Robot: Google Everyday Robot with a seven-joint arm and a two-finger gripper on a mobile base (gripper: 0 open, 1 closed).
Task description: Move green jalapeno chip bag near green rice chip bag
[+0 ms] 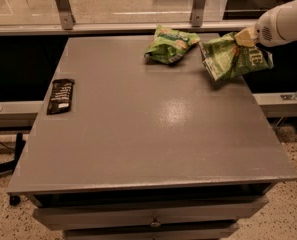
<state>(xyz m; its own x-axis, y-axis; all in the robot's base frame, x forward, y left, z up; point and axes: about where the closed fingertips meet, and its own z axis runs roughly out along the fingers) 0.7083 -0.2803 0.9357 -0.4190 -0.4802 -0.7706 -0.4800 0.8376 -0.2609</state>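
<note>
The green jalapeno chip bag (233,56), with white lettering, hangs tilted just above the table's far right edge. My gripper (246,37) is shut on the bag's upper edge, with the white arm reaching in from the right. The green rice chip bag (170,44), smaller and puffy with orange-tan snack pictures, lies on the table at the far middle. It is a short gap to the left of the held bag.
A dark flat snack bar (61,96) lies near the grey table's (153,134) left edge. A metal rail with posts (63,6) runs behind the table. A drawer front (153,216) is below the near edge.
</note>
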